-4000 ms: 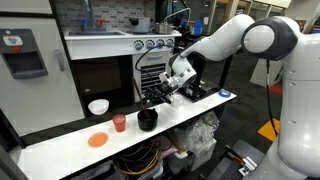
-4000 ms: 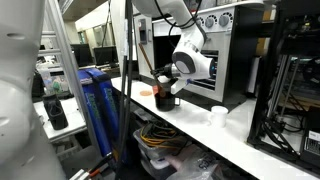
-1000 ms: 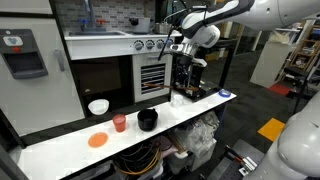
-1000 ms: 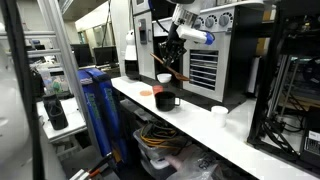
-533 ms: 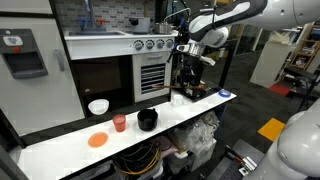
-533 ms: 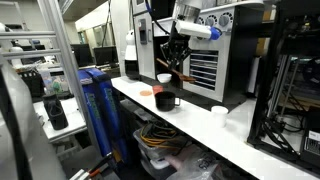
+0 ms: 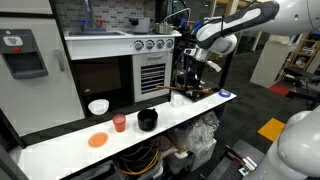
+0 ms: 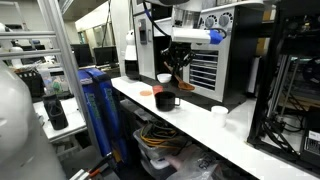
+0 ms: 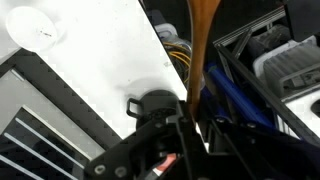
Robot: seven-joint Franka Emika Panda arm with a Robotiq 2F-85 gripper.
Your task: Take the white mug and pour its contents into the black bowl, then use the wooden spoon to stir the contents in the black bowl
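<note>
Close under the wrist camera, the claw (image 9: 181,128) is clenched on the wooden spoon (image 9: 200,40), whose brown shaft runs away from the dark fingers toward the top of that view. Far below it the white surface (image 9: 100,55) crosses the view on a slant. The black bowl (image 9: 155,103) shows there from above, right beside the spoon's shaft in the picture, and the white mug (image 9: 38,28) stands upright well apart from it, in the upper left corner. What either vessel contains cannot be told. In an exterior view the surface (image 7: 205,104) carries a flat orange disc (image 7: 97,141) nearest its front edge, then a red cup (image 7: 119,123) and, just beside that, the black bowl (image 7: 148,120). A wider white bowl (image 7: 98,106) sits farther back, and the white mug (image 7: 178,97) stands off toward the other end. The arm holds the claw (image 7: 193,66) high in the air — well above the surface, touching nothing on it — over the stretch between black bowl and white mug. In an exterior view the wooden spoon (image 8: 175,73) slants down from the claw (image 8: 180,57) with its lower end in the air; the black bowl (image 8: 165,101) is below it and the white mug (image 8: 219,115) stands alone farther along. Behind all this rises a steel appliance (image 7: 148,72) with a row of knobs.
</note>
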